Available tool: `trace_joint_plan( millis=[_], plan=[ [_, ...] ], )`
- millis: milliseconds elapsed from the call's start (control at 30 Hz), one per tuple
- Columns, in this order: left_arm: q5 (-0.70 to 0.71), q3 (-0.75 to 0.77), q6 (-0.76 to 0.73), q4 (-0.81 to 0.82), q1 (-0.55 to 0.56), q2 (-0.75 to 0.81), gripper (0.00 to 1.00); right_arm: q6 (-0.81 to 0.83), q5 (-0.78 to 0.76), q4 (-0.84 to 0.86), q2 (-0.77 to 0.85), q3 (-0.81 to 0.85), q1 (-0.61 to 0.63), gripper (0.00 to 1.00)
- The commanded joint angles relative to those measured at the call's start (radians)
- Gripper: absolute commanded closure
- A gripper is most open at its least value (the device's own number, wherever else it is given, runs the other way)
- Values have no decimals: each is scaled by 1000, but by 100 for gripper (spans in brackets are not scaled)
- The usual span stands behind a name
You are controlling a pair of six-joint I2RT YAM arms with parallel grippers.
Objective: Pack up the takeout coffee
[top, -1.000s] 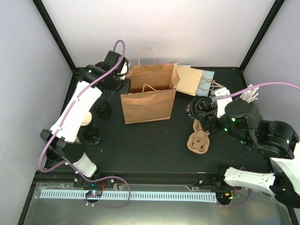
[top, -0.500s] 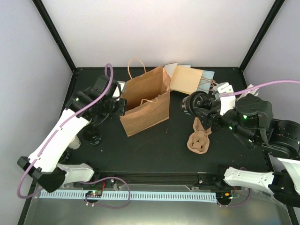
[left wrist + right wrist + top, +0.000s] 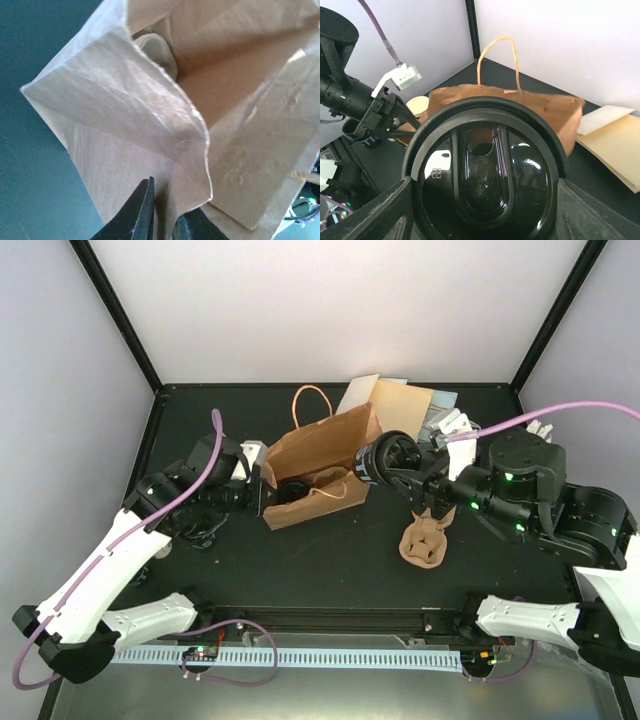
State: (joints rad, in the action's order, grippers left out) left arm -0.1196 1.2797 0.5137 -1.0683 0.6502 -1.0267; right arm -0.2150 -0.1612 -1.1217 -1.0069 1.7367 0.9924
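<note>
One lidded cup (image 3: 384, 460) lies on its side, clamped in the right gripper (image 3: 402, 470), just outside the mouth of the tipped paper bag (image 3: 320, 455) and not yet inside. The second cup (image 3: 418, 105) stands beside the left gripper (image 3: 167, 210), whose jaws pinch the bag's wall. Judged under halfway: both cups remain to be packed. The pulp carrier (image 3: 423, 538) and flat bags (image 3: 400, 408) lie nearby, off the path. The floppy bag rim is the likely snag.

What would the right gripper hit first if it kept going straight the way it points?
Probably the paper bag: the right gripper, holding a lidded coffee cup, aims at its open mouth, cup leading. Depth is unclear.
</note>
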Motion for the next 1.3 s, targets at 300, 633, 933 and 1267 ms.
trace_joint_plan(
  millis=[300, 633, 933, 1267],
  plan=[
    [-28, -40, 37, 11, 5, 33, 94, 55, -7, 117, -164, 0, -4, 44],
    [-45, -59, 43, 10, 6, 48, 94, 73, -43, 179, -183, -171, -3, 45],
    [-56, -63, 50, 8, 8, 67, 91, 68, 48, 185, -175, -266, -3, 46],
    [-6, 36, -9, -106, 8, 139, 45, 75, 150, 178, -135, -370, -3, 46]
  ],
)
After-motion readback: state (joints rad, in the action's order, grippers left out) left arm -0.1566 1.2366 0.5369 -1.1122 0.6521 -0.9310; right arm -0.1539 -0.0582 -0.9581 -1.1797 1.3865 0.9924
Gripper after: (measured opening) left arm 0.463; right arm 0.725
